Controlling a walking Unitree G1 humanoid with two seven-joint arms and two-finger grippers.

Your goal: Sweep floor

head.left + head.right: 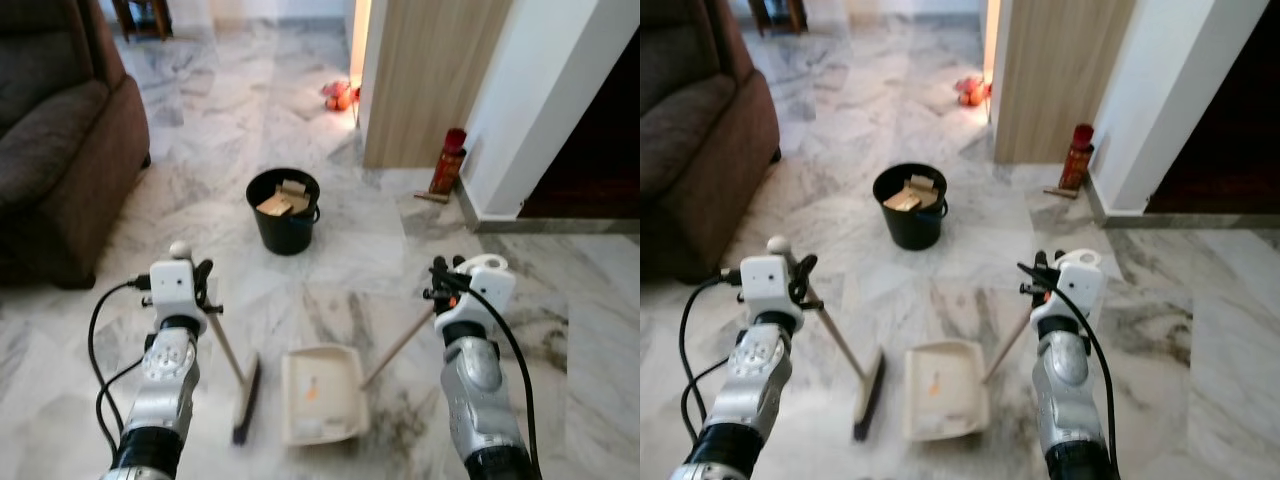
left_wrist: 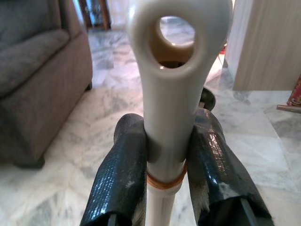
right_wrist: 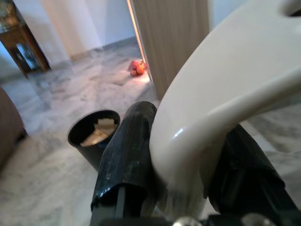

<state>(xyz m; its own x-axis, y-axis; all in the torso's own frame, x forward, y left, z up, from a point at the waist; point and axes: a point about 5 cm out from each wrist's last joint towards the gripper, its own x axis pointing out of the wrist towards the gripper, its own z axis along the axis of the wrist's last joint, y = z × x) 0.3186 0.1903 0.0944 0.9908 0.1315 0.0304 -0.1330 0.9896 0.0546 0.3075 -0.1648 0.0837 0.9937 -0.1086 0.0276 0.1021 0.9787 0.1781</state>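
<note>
My left gripper (image 1: 200, 275) is shut on the cream top of the broom handle (image 2: 171, 94). The stick slants down to the dark broom head (image 1: 246, 398) on the marble floor. My right gripper (image 1: 447, 278) is shut on the cream grip of the dustpan handle (image 3: 221, 108), whose stick (image 1: 398, 347) runs down to the cream dustpan (image 1: 321, 393). The pan lies flat just right of the broom head and holds a small orange scrap (image 1: 311, 390).
A black bucket (image 1: 285, 212) with cardboard scraps stands ahead on the floor. A brown sofa (image 1: 60, 140) is at the left. A wooden panel (image 1: 430, 70), a red bottle (image 1: 448, 160) and a white wall corner stand at the right. Orange objects (image 1: 338, 96) lie farther back.
</note>
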